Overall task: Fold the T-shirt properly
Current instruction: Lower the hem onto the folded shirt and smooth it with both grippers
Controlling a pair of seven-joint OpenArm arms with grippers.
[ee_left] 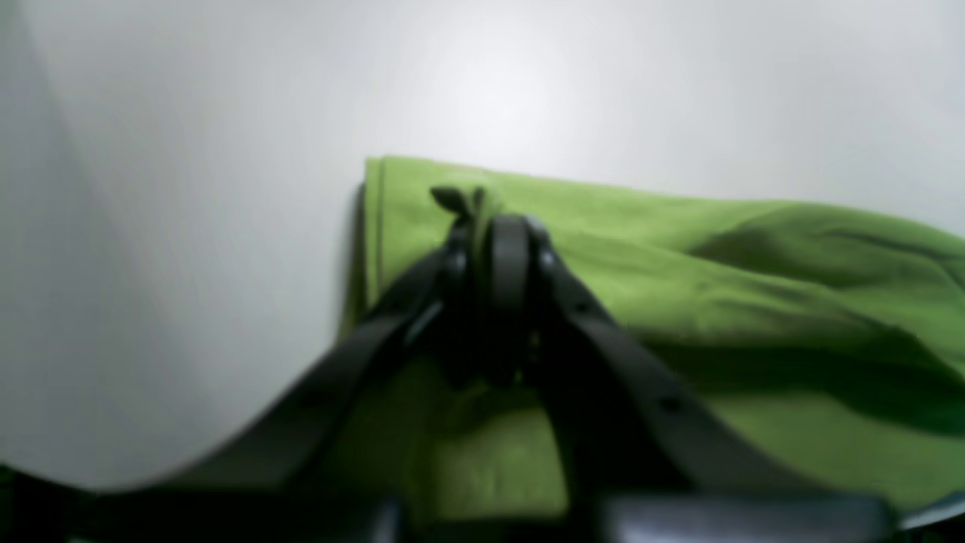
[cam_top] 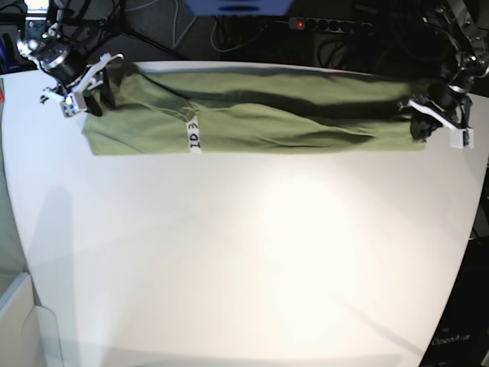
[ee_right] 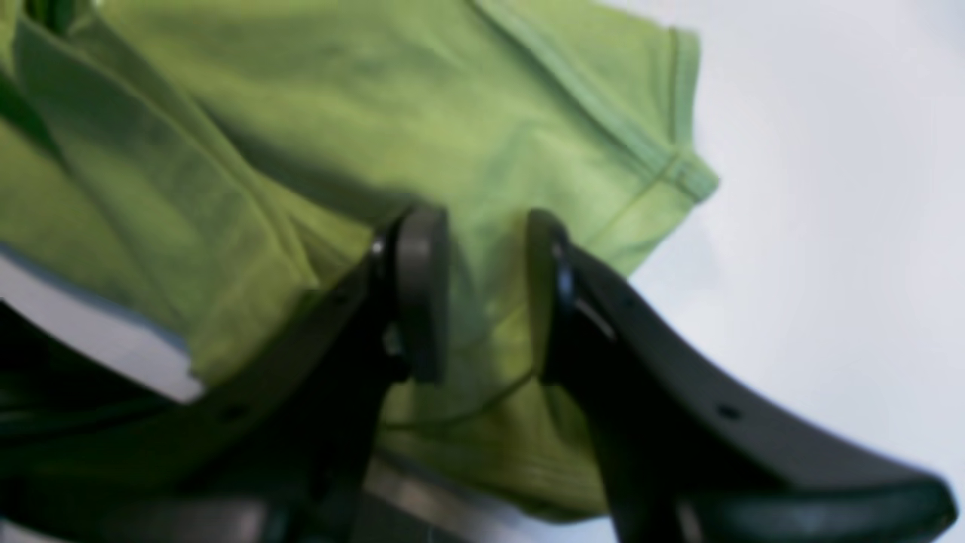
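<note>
Stretching the T-shirt along the desk's far edge, as I see it.
Nearest me the white desk surface lies bare; beyond it the green shirt lies as a long folded band, a white label on it toward one end. My left end effector is pinched closed on the hem corner; my right end effector stands parted, sleeve cloth between its pads.
</note>
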